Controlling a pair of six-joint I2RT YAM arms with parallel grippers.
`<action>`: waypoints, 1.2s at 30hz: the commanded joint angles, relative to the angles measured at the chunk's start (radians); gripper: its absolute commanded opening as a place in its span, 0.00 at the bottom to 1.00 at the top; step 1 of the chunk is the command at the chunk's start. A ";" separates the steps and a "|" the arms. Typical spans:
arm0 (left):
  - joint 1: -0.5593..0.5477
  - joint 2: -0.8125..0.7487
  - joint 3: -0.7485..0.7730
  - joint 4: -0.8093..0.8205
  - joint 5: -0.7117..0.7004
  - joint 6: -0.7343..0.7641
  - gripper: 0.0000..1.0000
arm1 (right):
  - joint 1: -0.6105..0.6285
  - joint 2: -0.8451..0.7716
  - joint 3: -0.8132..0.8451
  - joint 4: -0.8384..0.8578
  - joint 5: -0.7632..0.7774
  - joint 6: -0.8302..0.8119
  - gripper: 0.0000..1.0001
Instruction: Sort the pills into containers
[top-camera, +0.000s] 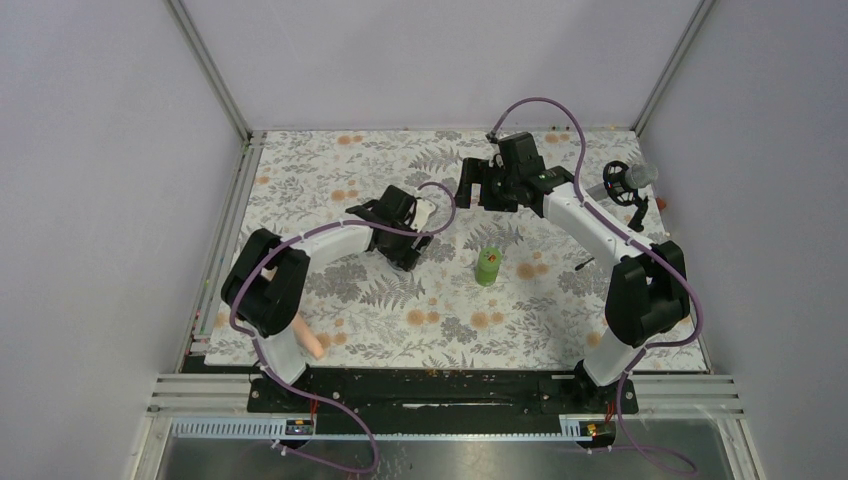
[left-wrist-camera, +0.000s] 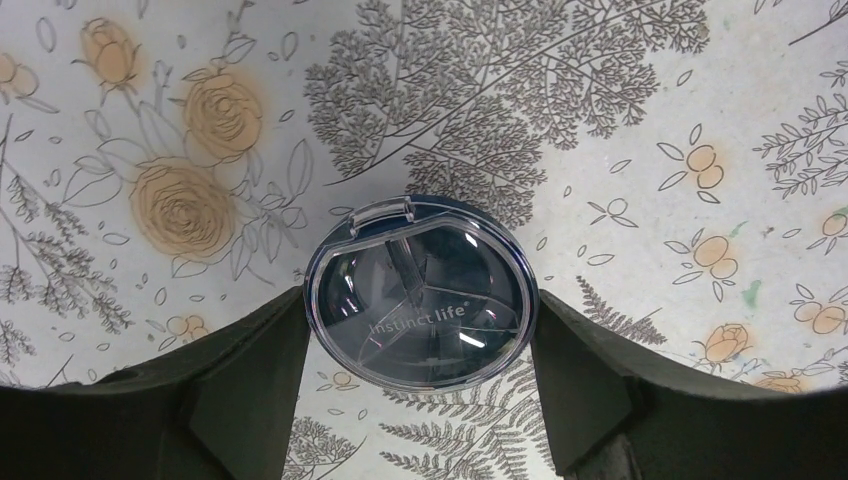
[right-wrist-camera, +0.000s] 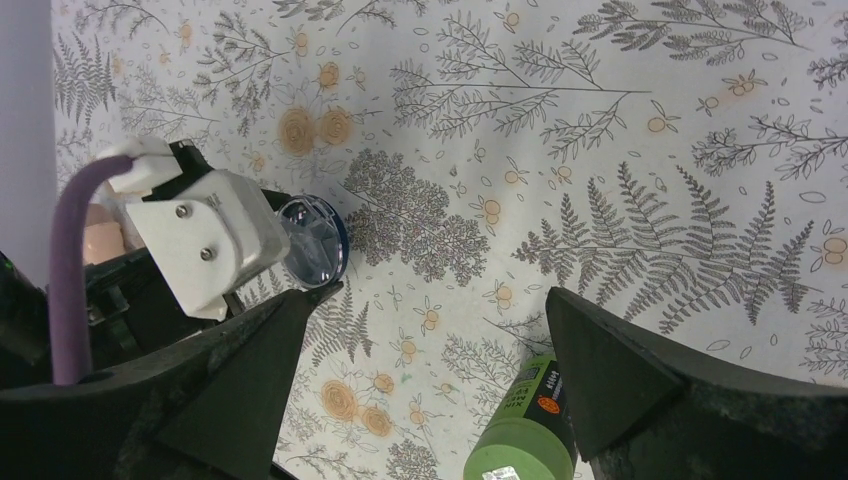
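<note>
A shallow dark-blue jar (left-wrist-camera: 421, 250) with a clear lid lies on the flowered mat. My left gripper (left-wrist-camera: 420, 296) is shut on it, one dark finger pressed to each side. In the right wrist view the jar (right-wrist-camera: 318, 245) peeks out beside the left gripper's white body (right-wrist-camera: 205, 240). The bright green bottle (top-camera: 488, 266) stands upright mid-table. My right gripper (right-wrist-camera: 435, 300) hangs open over bare mat, with the green bottle (right-wrist-camera: 525, 430) just beside its right finger and nothing between the fingers. From above, the right gripper (top-camera: 476, 186) is behind the bottle and the left gripper (top-camera: 425, 215) is to its left. No pills can be made out.
A peach-pink rod (top-camera: 311, 344) lies near the left arm's base. At the back right stand a clear object on a black holder (top-camera: 625, 184) and a small red piece (top-camera: 660, 201). A thin black item (top-camera: 585, 264) lies right of the bottle. Frame posts and walls border the mat.
</note>
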 joint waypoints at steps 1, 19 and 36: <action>-0.034 0.023 0.049 0.009 -0.079 0.041 0.60 | 0.003 -0.050 -0.008 0.014 0.082 0.042 0.97; 0.021 -0.504 -0.281 0.301 -0.215 -0.212 0.99 | 0.061 -0.014 -0.024 0.176 -0.145 -0.066 0.98; 0.414 -0.871 -0.424 0.386 -0.016 -0.682 0.98 | 0.419 0.392 0.352 -0.158 0.171 -0.377 0.90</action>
